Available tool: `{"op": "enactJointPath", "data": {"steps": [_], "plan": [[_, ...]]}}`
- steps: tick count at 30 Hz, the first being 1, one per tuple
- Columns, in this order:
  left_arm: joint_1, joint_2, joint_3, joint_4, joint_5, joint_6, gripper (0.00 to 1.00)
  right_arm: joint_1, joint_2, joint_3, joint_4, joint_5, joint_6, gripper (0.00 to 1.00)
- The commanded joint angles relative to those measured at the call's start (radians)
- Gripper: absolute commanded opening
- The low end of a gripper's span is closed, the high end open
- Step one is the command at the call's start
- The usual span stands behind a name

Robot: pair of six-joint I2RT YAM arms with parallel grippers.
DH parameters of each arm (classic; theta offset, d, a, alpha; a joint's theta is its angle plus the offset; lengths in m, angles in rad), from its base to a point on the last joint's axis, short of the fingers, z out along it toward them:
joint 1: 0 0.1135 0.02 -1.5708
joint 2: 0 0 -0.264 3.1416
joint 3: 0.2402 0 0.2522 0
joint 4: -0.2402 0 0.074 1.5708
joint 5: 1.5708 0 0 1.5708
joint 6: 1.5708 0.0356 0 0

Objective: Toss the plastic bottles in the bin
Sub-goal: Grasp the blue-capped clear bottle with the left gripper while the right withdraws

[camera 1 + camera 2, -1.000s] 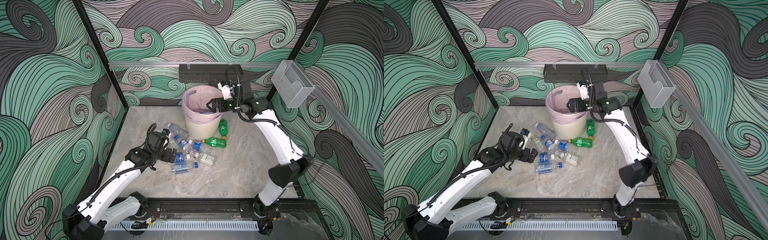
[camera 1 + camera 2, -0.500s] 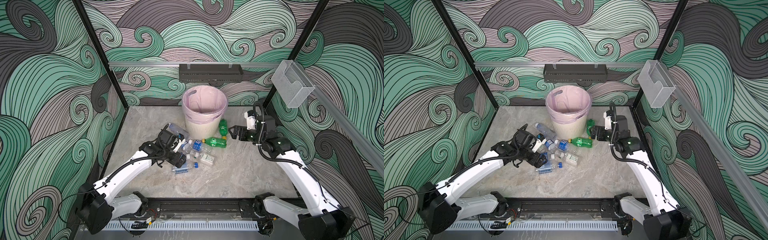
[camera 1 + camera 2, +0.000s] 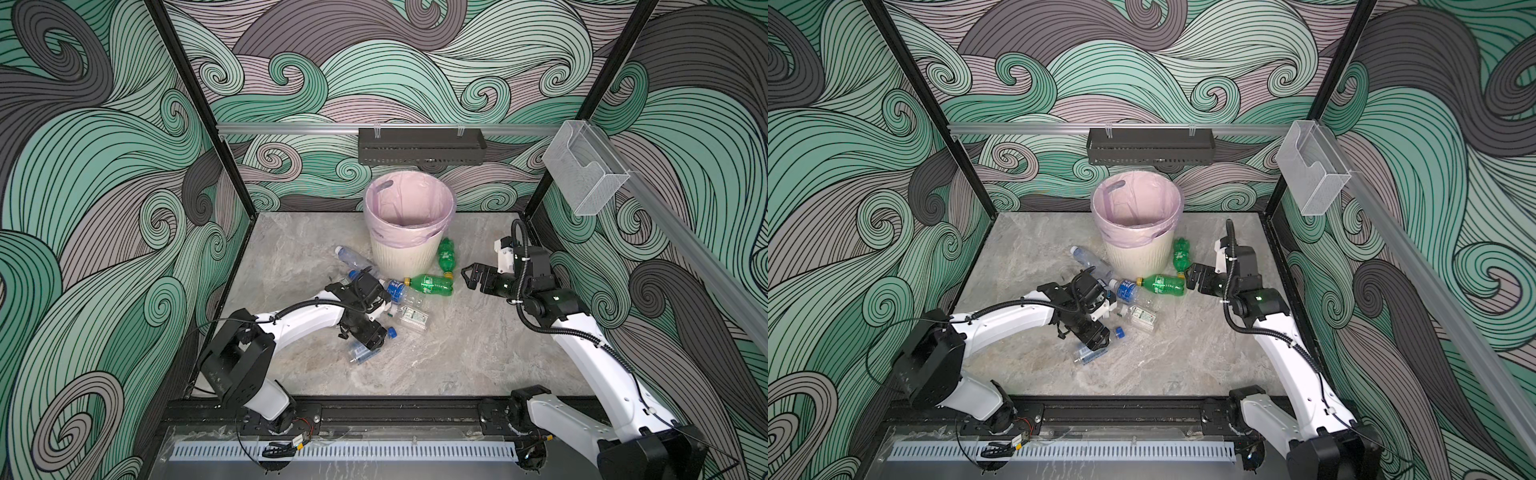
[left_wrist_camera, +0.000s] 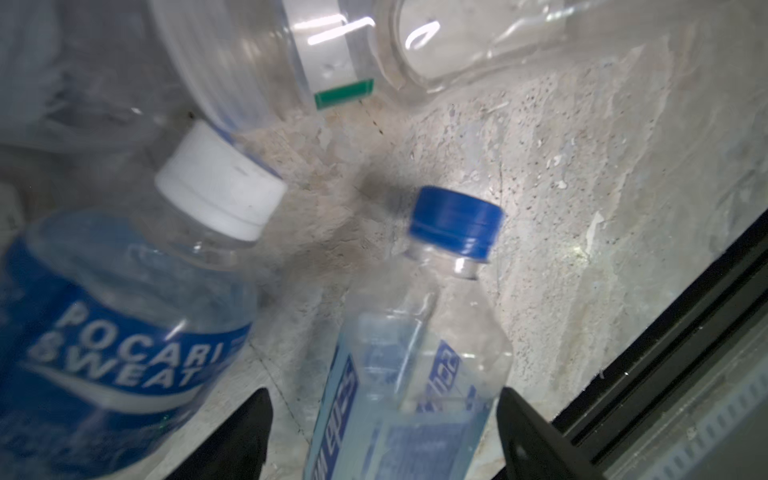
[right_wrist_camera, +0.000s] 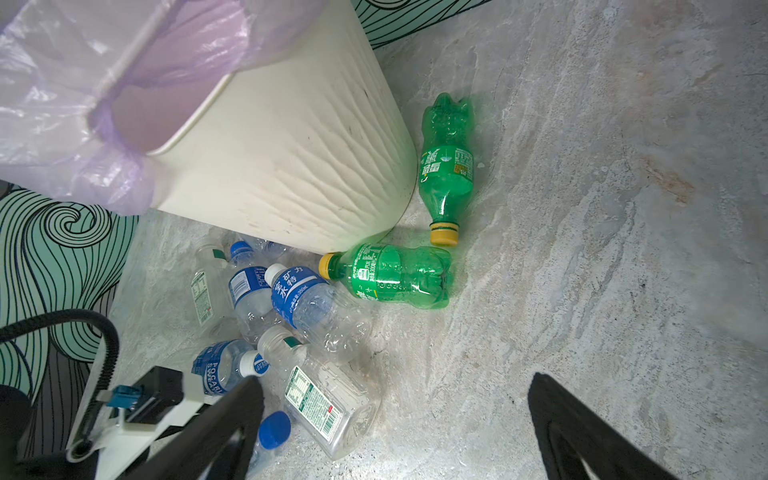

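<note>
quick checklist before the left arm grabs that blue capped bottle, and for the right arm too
1. Left gripper straddles the blue-capped bottle: ok, one finger on each side in the left wrist view.
2. Grip closed on it: not ok, a gap shows beside one finger.
3. Pocari Sweat bottle outside the jaws: ok, though it lies close.
4. Right gripper open and empty: ok.
5. Nearer green bottle on its side with nothing on top: ok.
6. Bin upright, mouth open: ok.
</note>
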Motion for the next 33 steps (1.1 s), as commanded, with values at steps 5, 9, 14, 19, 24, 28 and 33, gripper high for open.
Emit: {"op": "enactJointPath", "data": {"steps": [5,9,14,19,24,28,33], "plan": [[-0.04,0.038,0.027,0.003,-0.019,-0.032,0.82,-0.008,-0.048,-0.042,0.013,0.004,0.019,1.0],[-0.063,0.041,0.019,0.002,-0.019,-0.069,0.81,-0.012,-0.062,-0.05,0.003,0.004,0.022,1.0],[-0.077,0.047,-0.019,0.021,-0.005,-0.144,0.7,-0.014,-0.079,-0.059,-0.003,0.01,0.021,1.0],[-0.093,0.035,-0.048,0.054,-0.008,-0.195,0.64,-0.014,-0.08,-0.068,-0.009,0.015,0.014,1.0],[-0.11,-0.004,-0.027,0.019,-0.098,-0.222,0.53,-0.018,-0.076,-0.079,-0.011,0.016,0.011,1.0],[-0.111,-0.116,-0.008,0.002,-0.171,-0.238,0.52,-0.018,-0.083,-0.084,-0.015,0.029,0.004,1.0],[-0.11,-0.247,0.04,-0.05,-0.321,-0.24,0.52,-0.018,-0.091,-0.085,-0.04,0.043,-0.011,1.0]]}}
